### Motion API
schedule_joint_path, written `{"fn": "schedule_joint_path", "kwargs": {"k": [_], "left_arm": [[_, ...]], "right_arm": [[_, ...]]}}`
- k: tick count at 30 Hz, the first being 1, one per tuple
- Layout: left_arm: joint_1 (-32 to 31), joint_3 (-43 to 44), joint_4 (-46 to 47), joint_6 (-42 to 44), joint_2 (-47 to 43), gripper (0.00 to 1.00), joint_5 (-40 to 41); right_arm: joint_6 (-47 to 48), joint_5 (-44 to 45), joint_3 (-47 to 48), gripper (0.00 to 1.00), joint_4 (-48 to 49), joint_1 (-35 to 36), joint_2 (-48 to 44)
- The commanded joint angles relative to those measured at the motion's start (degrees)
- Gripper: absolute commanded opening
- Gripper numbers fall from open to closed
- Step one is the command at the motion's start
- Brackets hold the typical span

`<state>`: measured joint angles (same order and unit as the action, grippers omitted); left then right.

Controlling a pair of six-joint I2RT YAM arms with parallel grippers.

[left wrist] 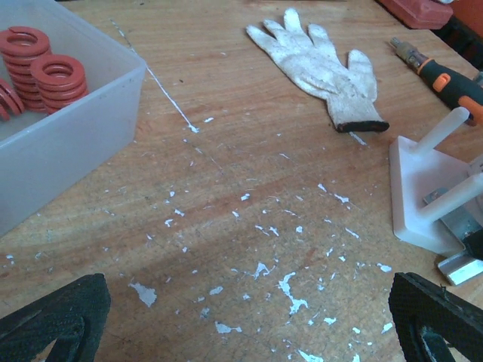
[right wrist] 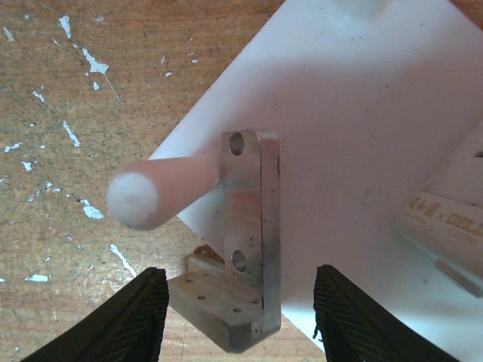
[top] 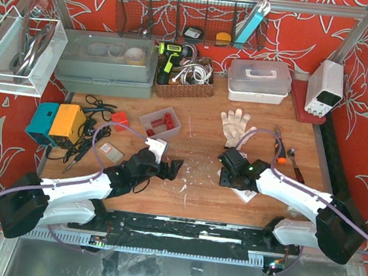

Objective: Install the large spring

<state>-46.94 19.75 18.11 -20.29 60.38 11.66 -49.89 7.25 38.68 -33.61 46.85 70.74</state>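
Lying stacked, red coiled springs [left wrist: 45, 87].

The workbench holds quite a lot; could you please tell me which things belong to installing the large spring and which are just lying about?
For the job:
- red springs in the clear bin
- white peg plate
- metal bracket

Lying about:
- work glove
- screwdriver
- cordless drill
- power supply

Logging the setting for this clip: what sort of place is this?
Most likely a workshop assembly bench: a wooden table carrying a bin of red springs, a work glove and a screwdriver, with what looks like a bench power supply at the back.
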Motion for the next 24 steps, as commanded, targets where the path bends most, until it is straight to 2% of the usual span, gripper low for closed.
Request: {"fn": "schedule_joint_path", "kwargs": {"k": [1,12,24], "left_arm": [[-0.26,-0.35,0.79,0.89,-1.05,1.00,2.96],[-0.26,-0.31,0.52,0.62,-0.70,1.00,4.90],[-0.22,-0.51,0.76,-0.20,0.79,1.00,7.96]], "right_arm": [[-0.37,2.43,-0.55,0.56,1.30,0.68,2.00],[0.65,1.14,-1.30,0.50,3.25,1.18,5.30],[1.40,-0.97,-3.98,0.26,3.20,2.67,0.63]]}}
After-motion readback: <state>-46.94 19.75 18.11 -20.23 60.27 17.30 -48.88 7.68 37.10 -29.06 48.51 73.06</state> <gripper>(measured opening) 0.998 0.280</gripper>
